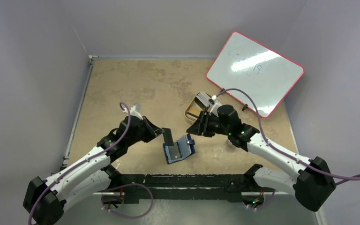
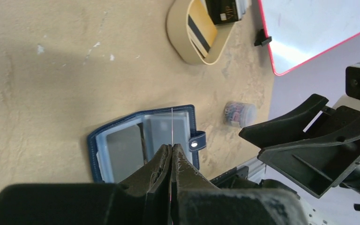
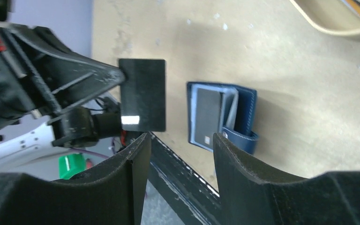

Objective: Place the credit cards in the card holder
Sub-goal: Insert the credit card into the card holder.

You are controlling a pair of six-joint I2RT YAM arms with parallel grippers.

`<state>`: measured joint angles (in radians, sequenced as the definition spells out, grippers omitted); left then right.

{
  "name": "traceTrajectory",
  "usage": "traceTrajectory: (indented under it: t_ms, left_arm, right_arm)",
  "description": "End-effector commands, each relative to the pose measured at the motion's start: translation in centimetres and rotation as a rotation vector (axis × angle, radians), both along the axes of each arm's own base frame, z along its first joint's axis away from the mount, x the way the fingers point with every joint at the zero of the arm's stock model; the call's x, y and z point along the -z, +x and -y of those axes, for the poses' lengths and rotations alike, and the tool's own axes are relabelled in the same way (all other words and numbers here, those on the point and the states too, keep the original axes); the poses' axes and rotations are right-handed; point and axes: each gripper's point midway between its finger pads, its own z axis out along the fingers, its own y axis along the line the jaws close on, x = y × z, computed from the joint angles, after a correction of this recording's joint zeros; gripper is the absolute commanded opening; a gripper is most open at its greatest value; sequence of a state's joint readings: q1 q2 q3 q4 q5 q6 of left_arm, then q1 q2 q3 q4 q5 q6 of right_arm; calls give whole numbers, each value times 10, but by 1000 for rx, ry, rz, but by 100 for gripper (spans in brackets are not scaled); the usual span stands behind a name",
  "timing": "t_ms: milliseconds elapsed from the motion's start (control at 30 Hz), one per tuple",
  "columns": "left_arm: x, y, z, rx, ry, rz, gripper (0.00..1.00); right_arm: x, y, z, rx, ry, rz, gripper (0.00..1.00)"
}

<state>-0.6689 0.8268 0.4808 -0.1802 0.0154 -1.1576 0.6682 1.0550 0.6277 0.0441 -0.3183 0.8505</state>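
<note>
The navy card holder lies open on the table, inner slots up, with a grey card in one slot. My left gripper is shut on a black credit card and holds it upright just left of and above the holder. In the left wrist view the card shows edge-on over the holder. My right gripper is open and empty, hovering right of the holder. A gold card and a black card lie in the tan tray.
A red-edged whiteboard lies at the back right. A small clear round container sits on the table right of the holder. A black rail runs along the near table edge. Grey walls close in the table.
</note>
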Motion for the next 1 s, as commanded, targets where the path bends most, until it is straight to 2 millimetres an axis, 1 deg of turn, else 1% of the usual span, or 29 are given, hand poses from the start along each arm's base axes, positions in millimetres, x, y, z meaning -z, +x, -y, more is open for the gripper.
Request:
traceTrajectory:
  t_ms: [0, 100, 167, 267, 367, 467, 500, 533, 700, 767, 800, 833, 967]
  left_arm:
    - [11, 2, -13, -38, 70, -2, 0]
    - [18, -2, -16, -41, 75, -16, 0]
    - [22, -5, -15, -37, 49, -22, 0]
    - [26, -9, -11, -19, 26, -41, 0]
    - [28, -10, -7, -5, 8, -48, 0]
    - [28, -11, -2, 5, -25, -51, 0]
    - [27, -11, 1, 10, -44, -48, 0]
    - [27, -11, 3, 13, -62, -50, 0]
    - [28, -13, 18, 46, -156, -62, 0]
    - [33, -13, 21, 54, -172, -69, 0]
    - [33, -12, 23, 58, -180, -69, 0]
    - [35, -12, 24, 60, -188, -70, 0]
    - [37, -9, 32, 73, -242, -66, 0]
  right_arm:
    - [6, 5, 1, 38, -124, 3, 54]
    - [14, 1, -9, 23, -197, -6, 54]
    - [23, -2, -19, -2, -257, -12, 53]
    - [28, -8, -35, -39, -322, -8, 50]
    - [38, -7, -39, -49, -409, -1, 48]
    - [55, -11, -34, -71, -492, -16, 45]
    - [51, -8, -37, -71, -498, -6, 43]
    - [52, -7, -37, -73, -508, -1, 42]
    - [68, -4, -26, -52, -584, -4, 37]
    - [72, -3, -24, -38, -595, -7, 34]
    - [84, -8, -17, -37, -618, -35, 32]
    - [90, -10, -15, -37, -629, -48, 31]
    - [100, -11, -11, -30, -639, -53, 27]
